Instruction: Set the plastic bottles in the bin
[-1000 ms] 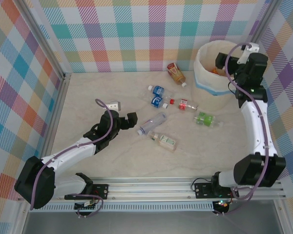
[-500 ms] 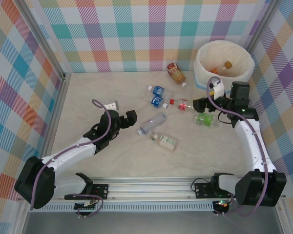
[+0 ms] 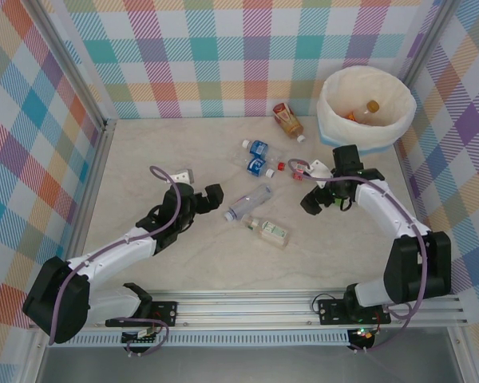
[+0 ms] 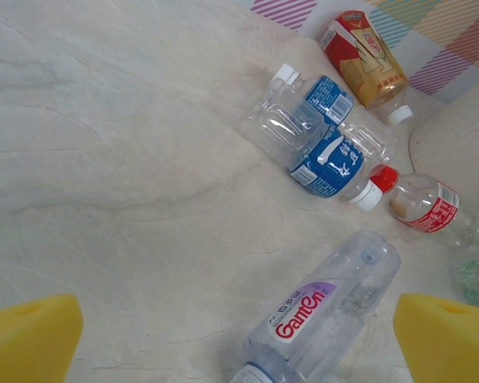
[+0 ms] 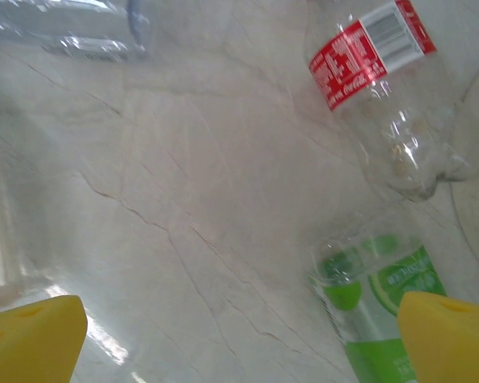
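Brought back from the upper-right bin (image 3: 339,134), the right gripper (image 3: 313,201) is held wide open above the green-labelled bottle (image 5: 379,319), presumably taken next.

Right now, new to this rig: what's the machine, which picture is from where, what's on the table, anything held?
Two robot arms are bolted at the near edge of a pale marbled table. The wide picture looks down from above and behind them; the other two come from a camera on each wrist, and the yellow blocks there are finger pads. Small plastic bottles lie loose, among them a clear purple-labelled bottle, a clear red-labelled bottle, a green-labelled bottle and a brown red-labelled bottle. The large round cream bin stands far right. The left gripper faces the purple-labelled bottle, the right gripper is by the green-labelled one; both are open, holding nothing.
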Action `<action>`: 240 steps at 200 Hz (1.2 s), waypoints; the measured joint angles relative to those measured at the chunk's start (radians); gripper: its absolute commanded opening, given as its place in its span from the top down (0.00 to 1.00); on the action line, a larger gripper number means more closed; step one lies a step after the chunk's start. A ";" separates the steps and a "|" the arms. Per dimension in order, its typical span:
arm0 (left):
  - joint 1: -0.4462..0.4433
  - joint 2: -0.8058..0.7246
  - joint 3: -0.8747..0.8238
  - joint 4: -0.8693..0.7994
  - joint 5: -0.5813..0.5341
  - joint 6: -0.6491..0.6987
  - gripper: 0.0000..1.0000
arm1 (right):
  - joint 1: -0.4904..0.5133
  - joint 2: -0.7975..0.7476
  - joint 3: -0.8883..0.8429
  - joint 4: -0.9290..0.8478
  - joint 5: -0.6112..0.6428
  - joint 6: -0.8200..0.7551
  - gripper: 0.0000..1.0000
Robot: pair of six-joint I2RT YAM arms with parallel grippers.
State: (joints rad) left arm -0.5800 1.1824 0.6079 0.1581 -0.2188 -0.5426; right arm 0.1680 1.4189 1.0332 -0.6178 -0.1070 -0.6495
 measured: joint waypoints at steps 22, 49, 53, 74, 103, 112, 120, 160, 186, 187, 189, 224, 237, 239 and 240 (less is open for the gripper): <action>0.001 -0.006 -0.010 0.001 -0.001 -0.008 0.00 | 0.000 0.045 0.000 0.013 0.091 -0.074 0.00; 0.006 -0.009 -0.017 0.001 -0.001 -0.016 0.00 | 0.000 0.137 0.000 0.049 0.193 -0.174 0.00; 0.006 -0.009 -0.017 0.001 -0.001 -0.017 0.00 | 0.000 0.150 0.000 0.055 0.206 -0.186 0.00; 0.008 -0.010 -0.017 0.001 -0.003 -0.019 0.00 | -0.001 0.203 0.002 0.080 0.254 -0.240 0.00; 0.010 -0.016 -0.032 0.001 -0.003 -0.023 0.00 | -0.001 0.267 0.055 0.099 0.307 -0.290 0.00; 0.012 -0.019 -0.037 0.000 -0.003 -0.023 0.00 | -0.002 0.290 0.072 0.100 0.319 -0.306 0.00; 0.013 -0.023 -0.041 0.000 -0.004 -0.023 0.00 | -0.004 0.311 0.080 0.101 0.328 -0.314 0.00; 0.019 -0.052 -0.054 0.001 -0.011 -0.027 0.00 | -0.005 0.376 0.085 0.092 0.353 -0.336 0.01; 0.022 -0.058 -0.063 0.001 -0.011 -0.037 0.00 | -0.005 0.388 0.110 0.064 0.349 -0.331 0.03; 0.022 -0.058 -0.063 0.001 -0.011 -0.037 0.00 | -0.005 0.388 0.111 0.063 0.349 -0.331 0.03; 0.023 -0.058 -0.063 0.001 -0.011 -0.038 0.00 | -0.005 0.389 0.113 0.058 0.346 -0.328 0.03; 0.024 -0.058 -0.069 0.002 -0.011 -0.042 0.00 | -0.005 0.393 0.125 0.001 0.282 -0.277 0.13; 0.027 -0.058 -0.070 0.002 -0.011 -0.045 0.00 | -0.005 0.391 0.117 -0.005 0.275 -0.263 0.17; 0.028 -0.058 -0.070 0.002 -0.011 -0.045 0.00 | -0.005 0.391 0.116 -0.005 0.274 -0.262 0.18; 0.028 -0.058 -0.070 0.002 -0.011 -0.045 0.00 | -0.005 0.391 0.114 -0.004 0.275 -0.261 0.19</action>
State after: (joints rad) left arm -0.5518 1.1244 0.5377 0.1596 -0.2298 -0.5877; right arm 0.1631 1.8095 1.1477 -0.6216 0.1677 -0.9108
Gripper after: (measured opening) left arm 0.999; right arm 0.860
